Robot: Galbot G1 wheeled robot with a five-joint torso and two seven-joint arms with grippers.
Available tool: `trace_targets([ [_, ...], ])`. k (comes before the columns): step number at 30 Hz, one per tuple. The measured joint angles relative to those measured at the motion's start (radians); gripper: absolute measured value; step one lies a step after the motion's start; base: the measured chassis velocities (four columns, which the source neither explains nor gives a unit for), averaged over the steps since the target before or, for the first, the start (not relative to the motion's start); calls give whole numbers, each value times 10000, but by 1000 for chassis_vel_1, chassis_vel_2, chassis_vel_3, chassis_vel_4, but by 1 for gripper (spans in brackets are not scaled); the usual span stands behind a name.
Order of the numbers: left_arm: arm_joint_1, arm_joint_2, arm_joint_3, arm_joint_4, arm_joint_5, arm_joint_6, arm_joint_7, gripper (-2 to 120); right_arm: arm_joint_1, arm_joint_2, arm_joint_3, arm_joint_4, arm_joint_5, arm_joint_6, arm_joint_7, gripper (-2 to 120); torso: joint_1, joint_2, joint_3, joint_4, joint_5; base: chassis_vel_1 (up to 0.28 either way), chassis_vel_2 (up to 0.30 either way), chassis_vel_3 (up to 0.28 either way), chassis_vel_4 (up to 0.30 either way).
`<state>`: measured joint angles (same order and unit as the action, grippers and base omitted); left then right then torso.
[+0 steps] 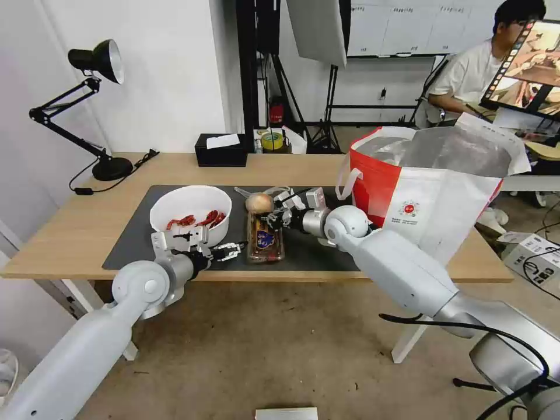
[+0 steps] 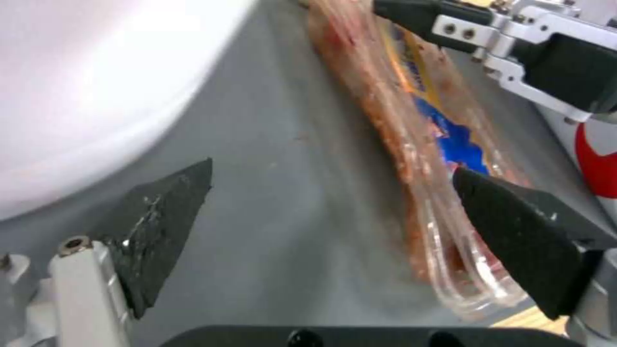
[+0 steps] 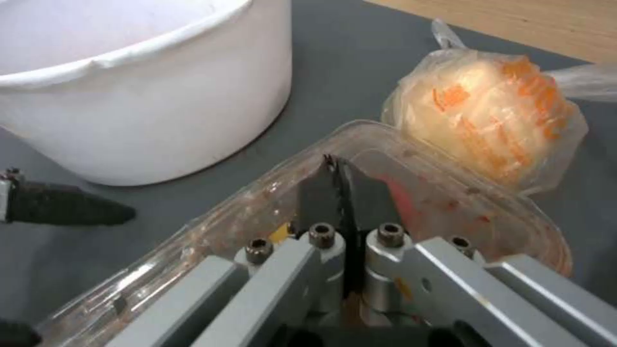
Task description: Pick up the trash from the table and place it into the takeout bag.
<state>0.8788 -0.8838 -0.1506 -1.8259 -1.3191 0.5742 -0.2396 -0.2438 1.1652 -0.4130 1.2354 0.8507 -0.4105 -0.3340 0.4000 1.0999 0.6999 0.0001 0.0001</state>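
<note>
Right tool (image 1: 273,217) was your working one: its fingers sat pressed together on the far end of the clear plastic tray (image 1: 266,239), and in the right wrist view the dark pads (image 3: 339,193) met with the tray's edge free beyond their tips. You had the left tool (image 1: 233,251) spread wide, one finger (image 2: 164,212) over bare mat and the other (image 2: 520,231) against the tray's left side, holding nothing.

On the bench (image 1: 70,233), the tray lay flat on the dark grey mat (image 1: 315,256). Its long axis ran from 12 to 6 o'clock as you looked down from the head, so one short end pointed away from you and the other toward the bench's front edge. From the left tool the tray lay at about 3 o'clock, just beside it; from the right tool it stretched toward 6 o'clock. The right arm was nearer the takeout bag (image 1: 426,192), which stood open at the tray's 2 o'clock, well apart from it.

The bagged tan ball (image 1: 259,202) rested touching the tray's far end at 12 o'clock, and the white bowl (image 1: 189,219) with red shells stood at the tray's 9 o'clock. You would, I judge, have needed to lift clear of that ball.
</note>
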Motion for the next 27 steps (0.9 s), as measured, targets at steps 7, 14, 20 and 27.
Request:
trace_targets([
  [7,-165,-268,153,59,-633,-22,-148,100,-40,-8,0,37,0,0,13,0,0,0,0,-1,0,0,0,0,0],
  [14,-392,-369,309,149,-1241,86,-392,100,-67,-17,40,36,1,0,17,0,0,0,0,-1,-1,0,0,0,0],
  [20,-536,-420,398,168,-1526,229,-500,100,-99,-7,77,36,-4,10,23,0,0,0,0,-2,-1,0,0,0,0],
  [27,-605,-429,457,164,-1717,285,-623,91,-108,-5,89,34,-10,15,32,0,0,0,0,-2,-1,0,0,0,0],
])
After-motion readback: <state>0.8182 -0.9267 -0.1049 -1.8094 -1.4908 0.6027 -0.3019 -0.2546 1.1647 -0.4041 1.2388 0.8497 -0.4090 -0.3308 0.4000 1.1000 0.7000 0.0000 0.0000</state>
